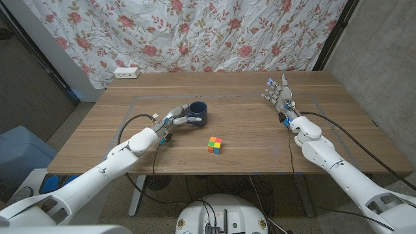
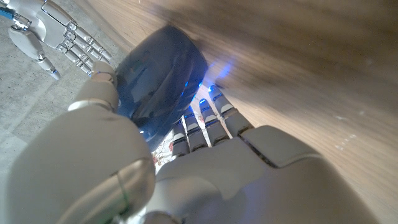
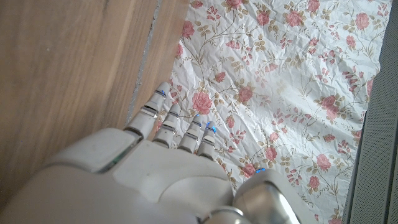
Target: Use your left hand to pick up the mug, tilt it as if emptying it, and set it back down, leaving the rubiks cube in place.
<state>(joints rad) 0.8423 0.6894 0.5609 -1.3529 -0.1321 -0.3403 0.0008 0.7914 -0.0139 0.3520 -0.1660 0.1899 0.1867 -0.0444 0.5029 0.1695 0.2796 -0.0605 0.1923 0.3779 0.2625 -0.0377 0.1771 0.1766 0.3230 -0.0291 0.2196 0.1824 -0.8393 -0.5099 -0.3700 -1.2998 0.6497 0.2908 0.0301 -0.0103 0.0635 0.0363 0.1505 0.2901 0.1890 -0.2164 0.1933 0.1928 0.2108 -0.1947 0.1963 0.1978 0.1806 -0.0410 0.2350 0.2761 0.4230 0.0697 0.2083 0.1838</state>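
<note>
Nearest the table's front edge sits the rubiks cube point(image 1: 214, 145), untouched. Just behind and left of the cube, the left hand point(image 1: 174, 119) wraps the dark blue mug point(image 1: 197, 112), fingers point(image 2: 205, 121) against its wall, thumb on the other side; the mug looks upright on the table point(image 1: 260, 130). Open the grip to release the mug. Far right of the cube, the right hand point(image 1: 278, 93) is empty, fingers spread.

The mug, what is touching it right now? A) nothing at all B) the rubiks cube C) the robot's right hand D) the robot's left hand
D. The left hand has its fingers wrapped around the dark blue mug, which the left wrist view shows up close. The right hand stands far off at the other side of the table, and the rubiks cube sits apart from the mug.
</note>
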